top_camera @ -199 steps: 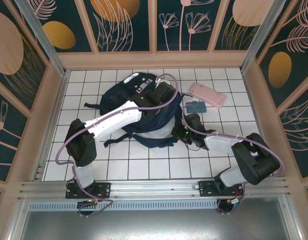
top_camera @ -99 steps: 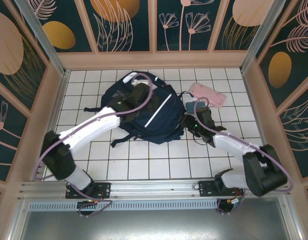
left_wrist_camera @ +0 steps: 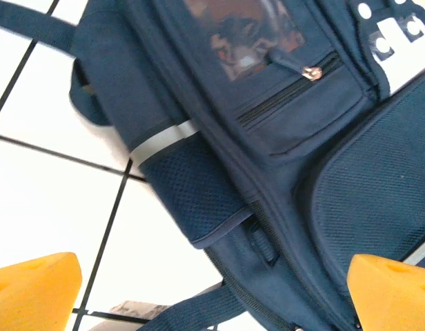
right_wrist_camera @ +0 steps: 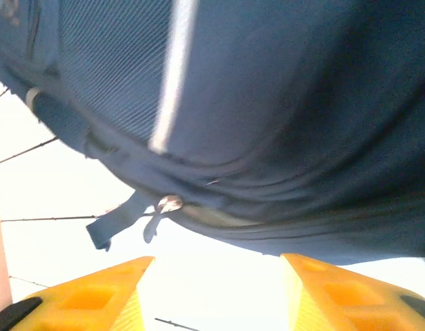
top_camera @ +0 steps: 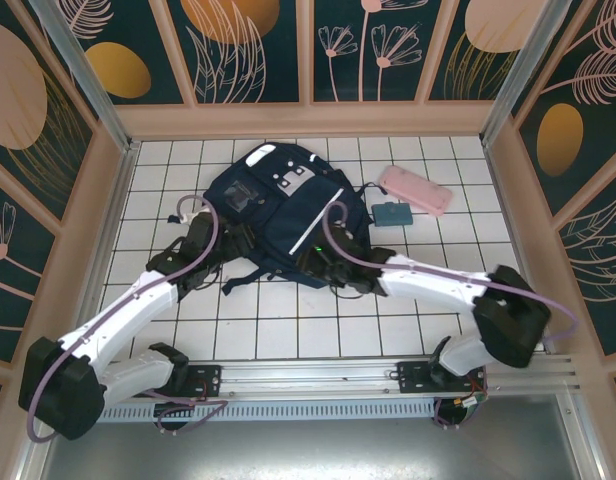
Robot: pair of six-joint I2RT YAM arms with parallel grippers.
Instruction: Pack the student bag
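The student bag [top_camera: 284,212], dark navy with a white stripe and grey-white patches, lies flat on the white tiled floor with its front up. My left gripper [top_camera: 208,236] sits at the bag's left side, open wide and holding nothing. In the left wrist view the bag [left_wrist_camera: 281,145] shows its zipped pocket and mesh side pocket between the orange fingertips [left_wrist_camera: 34,289]. My right gripper [top_camera: 316,262] is at the bag's near edge, open with only floor between its fingers [right_wrist_camera: 81,296]. Just beyond them are the bag's lower seam [right_wrist_camera: 268,110] and a zipper pull [right_wrist_camera: 170,203].
A pink pencil case [top_camera: 415,190] lies at the back right, with a small teal case [top_camera: 392,214] beside it, both to the right of the bag. Black straps [top_camera: 243,280] trail from the bag's near side. Wooden walls [top_camera: 103,220] enclose the floor.
My left gripper opened, let go of the bag's top and drew back to its left side. The bag settled flat. My right gripper swung from the bag's right side to its near edge.
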